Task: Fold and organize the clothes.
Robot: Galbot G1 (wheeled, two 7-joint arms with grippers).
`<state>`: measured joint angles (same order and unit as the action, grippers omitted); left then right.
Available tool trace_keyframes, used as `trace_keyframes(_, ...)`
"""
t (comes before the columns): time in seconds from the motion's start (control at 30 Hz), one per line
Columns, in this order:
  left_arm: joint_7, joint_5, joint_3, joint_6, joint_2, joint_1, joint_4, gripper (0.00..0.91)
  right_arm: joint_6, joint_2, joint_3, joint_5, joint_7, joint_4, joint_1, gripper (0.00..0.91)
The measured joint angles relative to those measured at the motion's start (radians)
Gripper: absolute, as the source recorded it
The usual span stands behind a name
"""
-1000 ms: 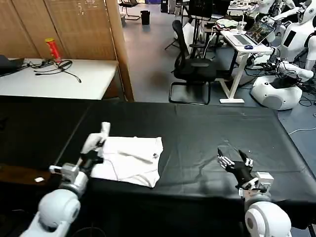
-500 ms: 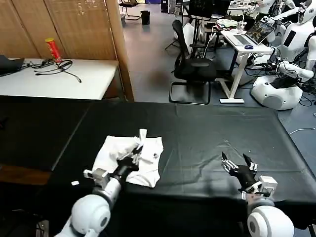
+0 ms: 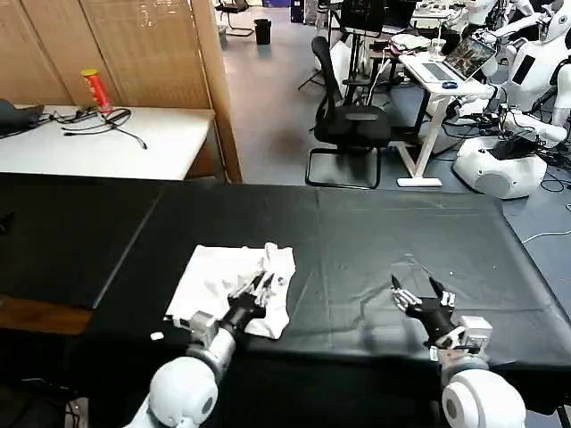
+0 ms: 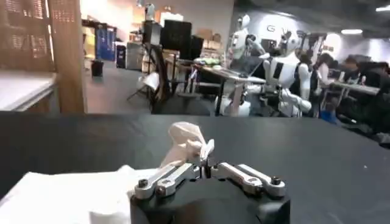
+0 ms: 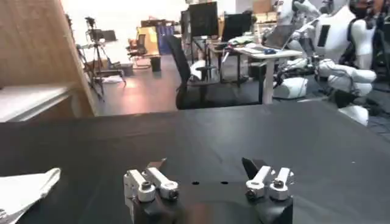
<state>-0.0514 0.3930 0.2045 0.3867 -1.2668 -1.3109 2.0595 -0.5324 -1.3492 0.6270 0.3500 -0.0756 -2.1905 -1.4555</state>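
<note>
Since a second ago, the left hand [image 3: 259, 287] is carrying a pinch of the shirt [image 3: 225, 290] from the shirt's left edge across to its right side, and the cloth is now lying over itself in a loose, lumpy fold. The right hand [image 3: 417, 296] is sitting in almost the same place as before.

The shirt is lying on the black worktop [image 3: 357, 241], left of centre and close to the near edge. Its near right corner is hanging almost at that edge. A small dark mark is showing on the cloth by the left hand; what it is cannot be told.

In the left wrist view the left hand [image 4: 206, 159] is closed on a peak of white shirt [image 4: 73, 195] cloth, which is standing up between the fingertips. The right hand is resting low over the bare worktop, well to the right of the shirt, with its fingers spread wide and holding nothing. In the right wrist view, the right hand [image 5: 207, 173] is showing both fingers apart, and a corner of the shirt [image 5: 27, 185] is lying far off to one side.

Judging from here, the fold is looking uneven, so letting go now may be leaving a bunched lump rather than a flat layer. With nothing pinning the shirt, a further pull by the left hand may be dragging the whole garment instead of folding it. Being so near the edge, the near corner could also be slipping off the worktop.
</note>
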Motion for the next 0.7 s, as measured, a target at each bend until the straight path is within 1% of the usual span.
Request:
trace_keyframes(0.07, 0.005, 0.024, -0.007, 0.0, -0.016, 0.0, -0.001, 0.878, -0.001, 0.012, -0.023, 0.006, 0.01, 0.009, 0.012, 0.878)
trace_keyframes(0.2, 0.036, 0.089, -0.002, -0.016, -0.036, 0.005, 0.006, 0.878, -0.009, 0.041, -0.071, 0.042, 0.03, 0.024, 0.042, 0.878)
trace_keyframes(0.33, 0.049, 0.041, 0.032, -0.057, -0.024, 0.021, 0.008, 0.878, -0.012, 0.081, -0.141, 0.053, 0.047, 0.047, 0.087, 0.878)
trace_keyframes(0.43, 0.055, -0.029, 0.074, -0.093, 0.005, 0.026, -0.006, 0.878, -0.009, 0.099, -0.213, 0.032, 0.052, 0.075, 0.129, 0.878)
trace_keyframes(0.6, 0.054, -0.083, 0.161, -0.136, 0.063, 0.004, -0.036, 0.878, 0.005, 0.09, -0.322, -0.015, 0.058, 0.134, 0.192, 0.878)
trace_keyframes(0.7, 0.054, -0.122, 0.213, -0.169, 0.075, -0.016, -0.058, 0.878, 0.013, 0.071, -0.385, -0.069, 0.069, 0.184, 0.231, 0.878)
